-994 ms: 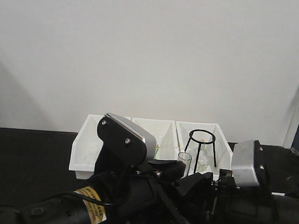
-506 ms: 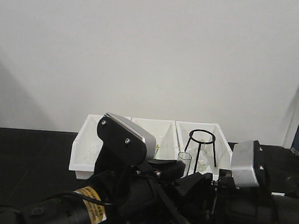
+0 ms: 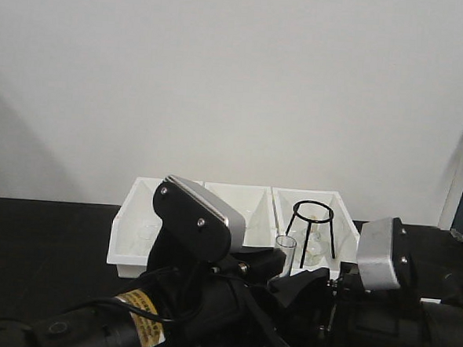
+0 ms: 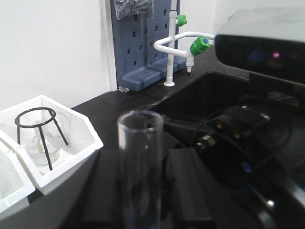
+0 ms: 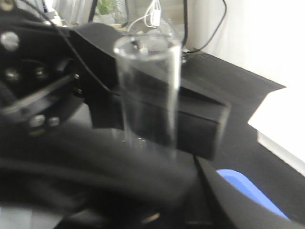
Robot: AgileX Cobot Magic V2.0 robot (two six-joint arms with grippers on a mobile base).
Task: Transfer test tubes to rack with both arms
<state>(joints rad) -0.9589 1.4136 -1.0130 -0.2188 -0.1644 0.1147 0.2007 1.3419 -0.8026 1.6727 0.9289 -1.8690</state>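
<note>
One clear glass test tube (image 3: 285, 254) stands upright between my two arms, low in the front view. In the left wrist view the test tube (image 4: 141, 162) rises between the black fingers (image 4: 102, 191) of my left gripper (image 4: 143, 202), which is shut on its lower part. In the right wrist view the same test tube (image 5: 148, 86) stands close ahead, its foot hidden behind a blurred black mass. My right gripper (image 3: 307, 284) is right beside the tube, its jaws too blurred to read. The rack is out of view.
Three white bins (image 3: 126, 222) line the back wall; the right one holds a black ring tripod (image 3: 312, 226) and a small flask (image 4: 42, 145). A blue pegboard (image 4: 143, 43), a green-capped tap (image 4: 183, 40) and a black sink (image 4: 209, 95) lie to the right. A blue object (image 5: 248, 191) lies below.
The left arm's silver housing has shifted slightly to the right, and the right arm's housing slightly to the left. The test tube stays in about the same place.
</note>
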